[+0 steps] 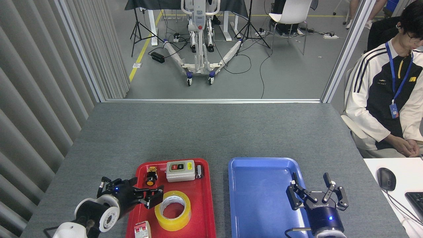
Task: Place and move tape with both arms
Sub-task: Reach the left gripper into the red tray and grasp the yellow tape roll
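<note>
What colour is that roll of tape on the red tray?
Translucent yellow, with a white printed core; the tape shows best in the head view.

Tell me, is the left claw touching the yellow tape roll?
Cannot tell. In the head view the left claw overlaps the edge of the tape roll, but it may be hovering above it.

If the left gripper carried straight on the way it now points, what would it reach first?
The left gripper points rightward over the red tray, its fingertips level with the upper left edge of the tape. Going straight on, it would probably meet the tape first, though its height above the roll is unclear.
</note>
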You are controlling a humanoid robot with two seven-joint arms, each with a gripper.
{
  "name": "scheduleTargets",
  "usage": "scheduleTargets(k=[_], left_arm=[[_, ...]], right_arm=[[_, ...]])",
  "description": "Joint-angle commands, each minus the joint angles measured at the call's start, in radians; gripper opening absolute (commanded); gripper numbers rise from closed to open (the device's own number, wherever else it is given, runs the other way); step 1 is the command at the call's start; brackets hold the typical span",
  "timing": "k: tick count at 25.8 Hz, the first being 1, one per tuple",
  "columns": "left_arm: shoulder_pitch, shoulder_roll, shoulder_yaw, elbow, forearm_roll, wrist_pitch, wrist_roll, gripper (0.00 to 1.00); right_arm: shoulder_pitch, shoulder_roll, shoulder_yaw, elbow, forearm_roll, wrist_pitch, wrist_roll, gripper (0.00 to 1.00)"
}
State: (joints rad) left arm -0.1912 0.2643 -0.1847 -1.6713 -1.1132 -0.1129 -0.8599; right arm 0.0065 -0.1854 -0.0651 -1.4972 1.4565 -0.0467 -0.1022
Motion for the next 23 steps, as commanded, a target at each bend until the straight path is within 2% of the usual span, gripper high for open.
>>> scheduleTargets(k=[1, 8, 13, 14, 17, 23], left_arm=[[-0.06, 0.004, -0.062, 0.096, -0.002, 0.002, -0.028, 1.0], [-0.111, -0.008, -0.091, 0.202, -0.003, 0.009, -0.041, 0.99], [-0.149, -0.008, -0.098, 0.251, -0.01, 0.01, -0.148, 0.99], [-0.16, -0.008, -0.099, 0.265, -0.011, 0.01, -0.169, 0.98], [-0.188, -0.007, -0.124, 0.297, -0.013, 0.007, -0.225, 0.86], [-0.209, -0.017, -0.15, 0.323, -0.013, 0.004, -0.24, 0.86]], right_arm=[[0.0, 0.0, 0.001, 0.0, -0.001, -0.002, -0.001, 0.99], [-0.005, -0.005, 0.001, 0.0, -0.001, -0.004, -0.004, 0.99], [0.0, -0.006, 0.001, 0.0, 0.001, -0.002, -0.004, 0.99], [0.0, -0.006, 0.001, 0.0, 0.001, -0.002, -0.004, 0.99], [-0.005, -0.008, 0.001, 0.0, 0.001, -0.004, -0.004, 0.99], [-0.005, -0.026, 0.001, 0.0, 0.001, -0.002, -0.004, 0.99]])
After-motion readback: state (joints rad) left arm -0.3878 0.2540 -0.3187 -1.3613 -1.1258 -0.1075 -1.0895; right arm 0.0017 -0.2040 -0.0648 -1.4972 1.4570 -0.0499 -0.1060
